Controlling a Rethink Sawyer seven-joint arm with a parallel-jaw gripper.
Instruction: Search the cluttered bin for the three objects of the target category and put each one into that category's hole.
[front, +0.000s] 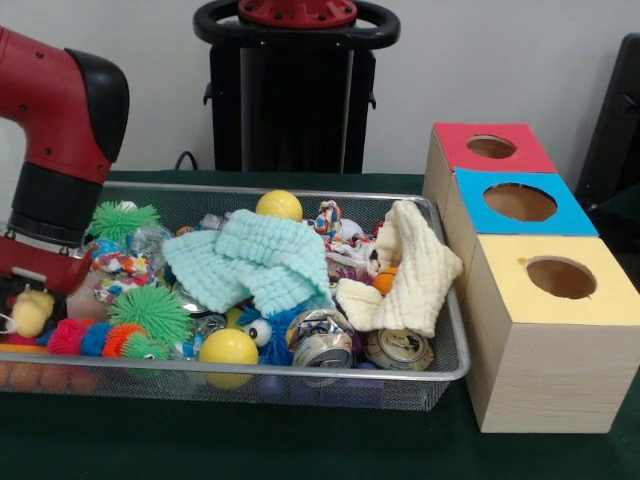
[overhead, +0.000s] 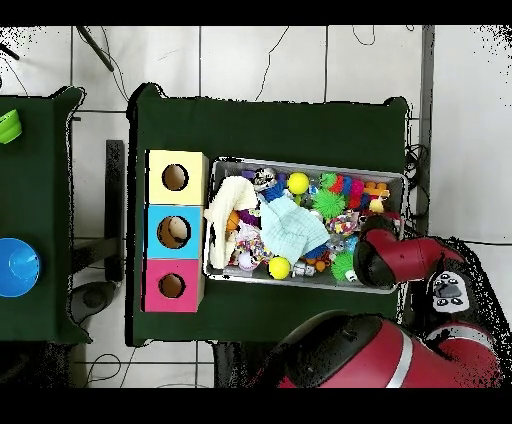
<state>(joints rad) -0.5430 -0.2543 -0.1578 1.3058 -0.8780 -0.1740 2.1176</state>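
Note:
The wire mesh bin (front: 455, 345) is full of clutter; it also shows in the overhead view (overhead: 212, 270). My red arm (front: 55, 130) reaches down over its left end, and in the overhead view the arm (overhead: 392, 255) covers the bin's right end. The gripper (front: 25, 290) is mostly hidden by the arm and clutter. A small pale yellow toy (front: 30, 312) sits right beneath it. An orange thing (front: 385, 281) peeks from under a cream cloth. The red-topped box's hole (front: 491, 147) is at the far right; it also shows in the overhead view (overhead: 171, 285).
Blue-topped (front: 520, 202) and yellow-topped (front: 560, 277) boxes stand in front of the red one. In the bin lie a mint cloth (front: 255, 260), cream cloth (front: 410, 270), yellow balls (front: 228, 347), crushed cans (front: 320, 342), green spiky balls (front: 150, 310) and a blue googly-eyed toy (front: 268, 328).

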